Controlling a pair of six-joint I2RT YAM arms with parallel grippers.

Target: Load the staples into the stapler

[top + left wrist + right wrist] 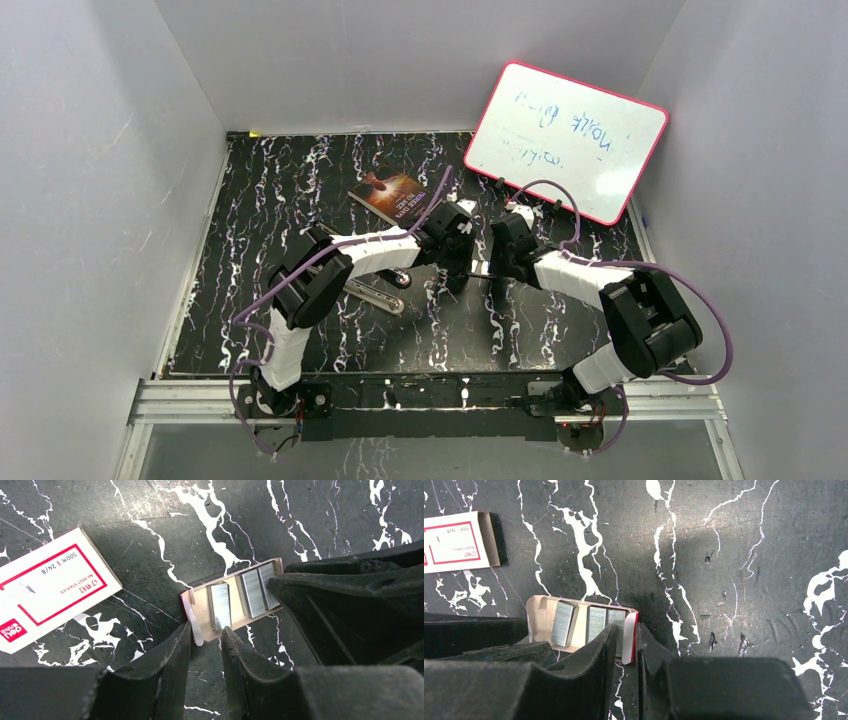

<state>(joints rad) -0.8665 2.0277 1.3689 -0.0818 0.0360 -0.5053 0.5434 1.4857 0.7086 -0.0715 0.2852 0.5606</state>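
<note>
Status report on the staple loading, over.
Right gripper shut on staple tray end. Left gripper open at other end. Staples in tray, none lifted. Stapler apart, untouched.

The left arm (pixel 375 250) and the right arm (pixel 572 273) were each built of white links and black joint housings on a black base (pixel 290 402), with a purple cable (pixel 233 340) running along them, and the left hand (pixel 206 630) and the right hand (pixel 625 630) had curved matte-black fingers (pixel 165 667).
</note>
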